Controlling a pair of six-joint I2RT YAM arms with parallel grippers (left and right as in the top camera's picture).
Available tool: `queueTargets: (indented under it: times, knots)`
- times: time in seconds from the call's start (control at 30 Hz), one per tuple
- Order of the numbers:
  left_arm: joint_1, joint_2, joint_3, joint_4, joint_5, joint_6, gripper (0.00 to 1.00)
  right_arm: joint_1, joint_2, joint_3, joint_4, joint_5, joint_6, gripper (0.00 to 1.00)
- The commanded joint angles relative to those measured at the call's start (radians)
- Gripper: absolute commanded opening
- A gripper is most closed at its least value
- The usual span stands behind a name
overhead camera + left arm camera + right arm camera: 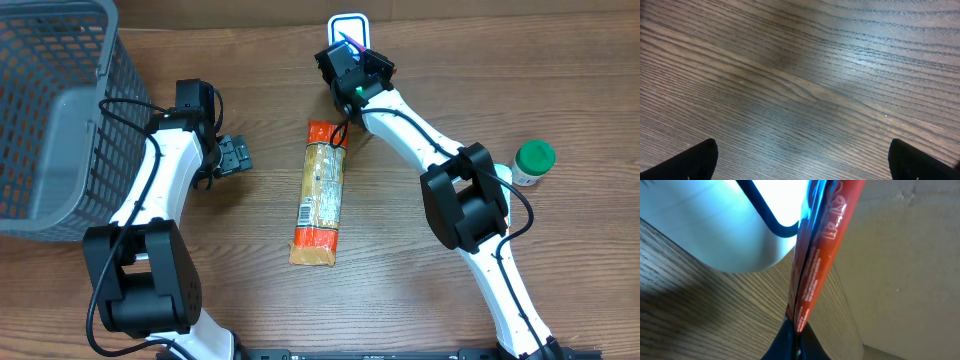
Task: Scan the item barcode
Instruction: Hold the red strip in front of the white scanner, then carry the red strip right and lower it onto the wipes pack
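Right gripper clamped on thin orange-red packet by glowing white scanner, far centre, left gripper gaping wide, orange cracker pack between arms

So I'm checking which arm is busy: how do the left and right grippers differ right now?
The left gripper is open; the right gripper is shut. The left gripper holds nothing, over bare table; the right gripper pinches a thin red packet. The left gripper is toward the basket; the right gripper is up at the lit scanner. Both are black two-finger grippers.
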Motion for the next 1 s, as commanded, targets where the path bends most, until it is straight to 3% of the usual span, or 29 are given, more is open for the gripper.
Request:
queueTargets:
  times: [0.0,0.33,0.67,0.77,0.97]
  knots:
    - [0.004,-0.004,0.0,0.001,0.001,0.004,1.0,0.003,-0.005,-0.013,-0.008,-0.005,0.012,0.04]
    - [0.004,-0.004,0.0,0.002,0.001,0.004,1.0,0.005,-0.13,-0.01,-0.058,0.045,0.229,0.03]
    - [0.004,-0.004,0.0,0.002,0.001,0.004,1.0,-0.03,-0.521,-0.01,-0.591,-0.371,0.719,0.04]
    - [0.004,-0.004,0.0,0.002,0.001,0.004,1.0,-0.074,-0.631,-0.01,-0.753,-0.531,0.759,0.04]
    - [0.004,-0.004,0.0,0.002,0.001,0.004,1.0,-0.125,-0.769,-0.01,-0.933,-0.605,0.833,0.04]
